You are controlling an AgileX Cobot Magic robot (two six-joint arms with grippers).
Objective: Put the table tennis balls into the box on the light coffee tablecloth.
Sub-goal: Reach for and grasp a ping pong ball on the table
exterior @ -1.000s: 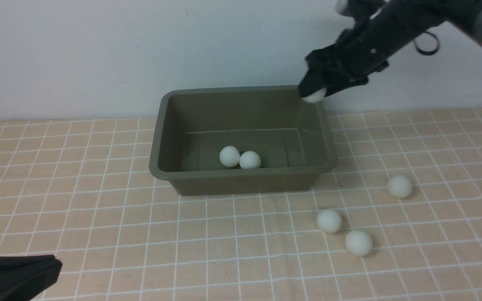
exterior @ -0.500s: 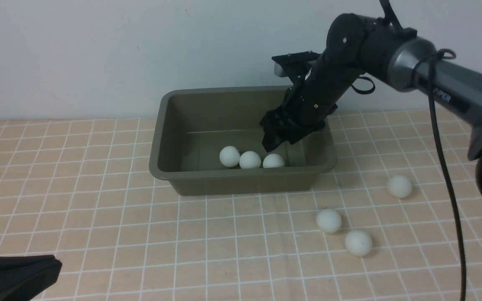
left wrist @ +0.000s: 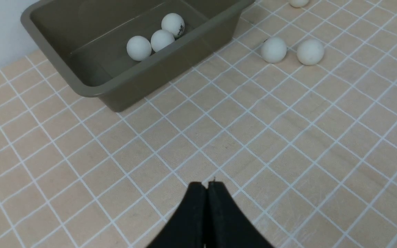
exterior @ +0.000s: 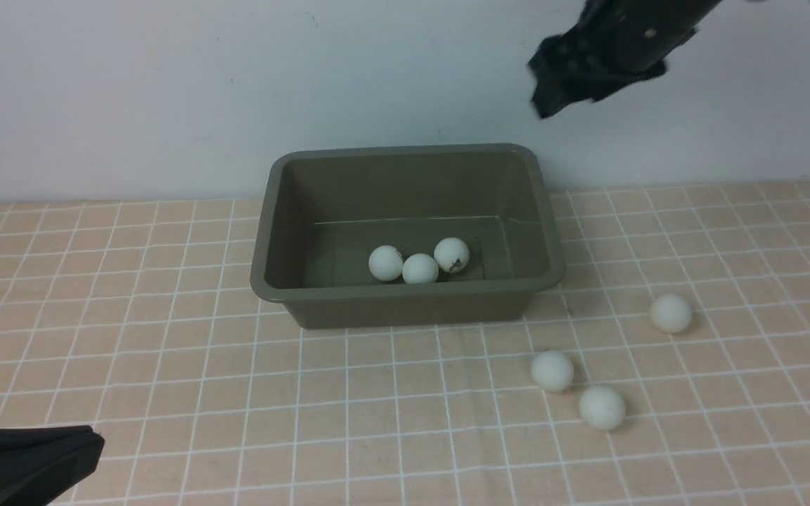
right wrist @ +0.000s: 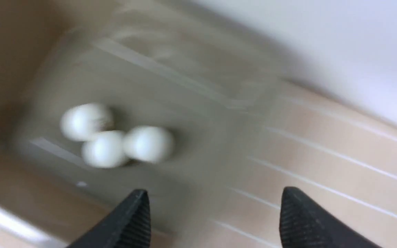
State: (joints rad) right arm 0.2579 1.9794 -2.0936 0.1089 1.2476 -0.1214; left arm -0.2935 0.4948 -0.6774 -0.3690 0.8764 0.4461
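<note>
right end effector (right wrist: 215,196): fingers spread wide, empty, raised high above the box's far right corner, in front of the white wall (exterior: 166,84). that wrist view is blurred.
box (exterior: 405,301): three table tennis balls (exterior: 420,268) clustered on its floor near the front wall, one with a dark mark.
three loose balls (exterior: 552,370) on the light coffee tablecloth (exterior: 166,365), right of the box.
left end effector (left wrist: 207,186): tips pressed together, raised at the near left, open cloth between it and the box.
</note>
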